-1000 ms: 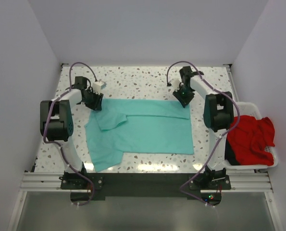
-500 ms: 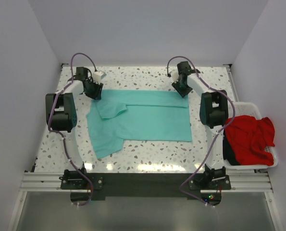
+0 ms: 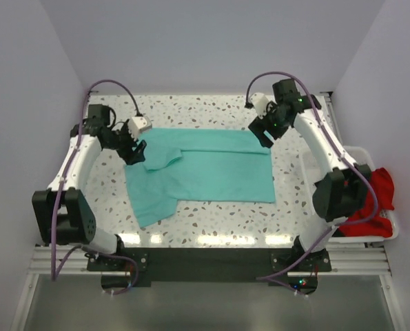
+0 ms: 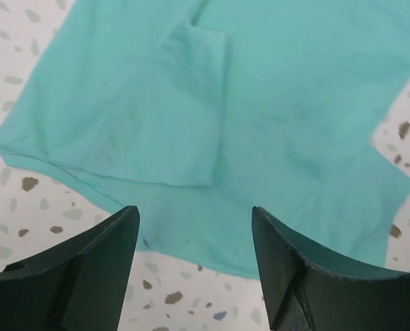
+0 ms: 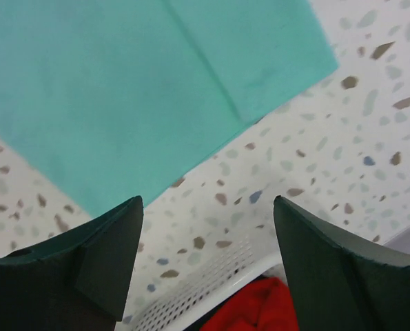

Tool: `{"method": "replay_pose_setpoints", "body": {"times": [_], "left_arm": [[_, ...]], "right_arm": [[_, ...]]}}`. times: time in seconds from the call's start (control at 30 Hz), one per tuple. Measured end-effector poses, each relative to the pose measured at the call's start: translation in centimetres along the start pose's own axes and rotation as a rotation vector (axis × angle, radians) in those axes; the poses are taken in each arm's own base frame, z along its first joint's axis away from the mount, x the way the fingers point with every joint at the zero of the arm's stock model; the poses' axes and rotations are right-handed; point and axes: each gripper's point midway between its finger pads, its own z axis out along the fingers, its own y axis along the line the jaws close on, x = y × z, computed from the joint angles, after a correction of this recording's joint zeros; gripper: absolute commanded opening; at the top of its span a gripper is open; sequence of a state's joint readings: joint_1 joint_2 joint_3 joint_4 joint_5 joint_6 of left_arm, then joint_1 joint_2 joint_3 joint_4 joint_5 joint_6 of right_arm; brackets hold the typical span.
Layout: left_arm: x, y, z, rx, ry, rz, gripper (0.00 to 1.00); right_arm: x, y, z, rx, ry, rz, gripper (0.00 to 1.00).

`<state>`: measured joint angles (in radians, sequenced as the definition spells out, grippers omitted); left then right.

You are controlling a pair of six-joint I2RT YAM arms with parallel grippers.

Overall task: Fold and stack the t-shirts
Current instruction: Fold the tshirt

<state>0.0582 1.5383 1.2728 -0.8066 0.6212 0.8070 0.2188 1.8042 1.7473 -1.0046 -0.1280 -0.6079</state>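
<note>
The teal-green t-shirt (image 3: 211, 172) lies flat on the speckled table, its top part folded over and one sleeve sticking out at the lower left. My left gripper (image 3: 134, 152) hovers open above the shirt's left end; in the left wrist view the gripper (image 4: 194, 214) has nothing between its fingers, with the t-shirt (image 4: 260, 103) below. My right gripper (image 3: 264, 134) stands open over the shirt's far right corner. The right wrist view shows that gripper (image 5: 207, 201) empty above bare table, beside the teal t-shirt (image 5: 122, 83). The red t-shirt (image 3: 375, 196) lies crumpled in the basket.
A white slatted basket (image 3: 391, 236) sits at the table's right edge, partly behind my right arm, and its rim (image 5: 191, 303) shows in the right wrist view with the red shirt (image 5: 260, 312) inside. Walls close in the table on three sides.
Both grippers have opened and let go of the teal shirt's folded edge. Both arms have swung outward and their grippers have risen off the cloth. The shirt stays folded.
</note>
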Motion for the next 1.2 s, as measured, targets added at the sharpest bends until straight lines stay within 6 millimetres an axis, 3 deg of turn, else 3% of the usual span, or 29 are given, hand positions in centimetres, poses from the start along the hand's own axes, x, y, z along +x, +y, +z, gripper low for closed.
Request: {"method": "replay_pose_setpoints", "body": {"times": [0.07, 0.13, 0.27, 0.37, 0.47, 0.67, 0.9, 1.07, 1.2], "left_arm": [[1.5, -2.7, -1.0, 0.031, 0.02, 0.059, 0.71], [4.0, -5.1, -1.1, 0.077, 0.063, 0.082, 0.7], [8.9, -8.9, -0.6, 0.167, 0.165, 0.082, 0.67], [10.6, -10.5, -0.5, 0.193, 0.206, 0.113, 0.66], [11.3, -11.6, -0.3, 0.202, 0.228, 0.159, 0.65], [12.7, -13.1, 0.2, 0.224, 0.274, 0.203, 0.64], [13.0, -12.9, 0.5, 0.21, 0.289, 0.222, 0.63], [13.4, -12.7, 0.6, 0.194, 0.3, 0.235, 0.63], [14.6, -13.3, 0.8, 0.201, 0.331, 0.251, 0.63]], "right_arm": [[2.1, 3.1, -1.9, -0.047, 0.008, -0.044, 0.75], [5.0, 6.6, -2.3, -0.102, 0.054, -0.09, 0.71], [11.6, 12.5, -0.2, -0.217, 0.214, -0.172, 0.55], [15.3, 14.9, 1.1, -0.263, 0.318, -0.211, 0.53], [17.1, 15.6, 1.9, -0.257, 0.362, -0.236, 0.5], [17.3, 15.4, 3.3, -0.198, 0.35, -0.275, 0.48], [17.3, 15.0, 4.7, -0.149, 0.335, -0.296, 0.4], [18.4, 15.2, 5.9, -0.15, 0.365, -0.3, 0.36], [19.0, 15.1, 6.3, -0.142, 0.39, -0.306, 0.28]]}}
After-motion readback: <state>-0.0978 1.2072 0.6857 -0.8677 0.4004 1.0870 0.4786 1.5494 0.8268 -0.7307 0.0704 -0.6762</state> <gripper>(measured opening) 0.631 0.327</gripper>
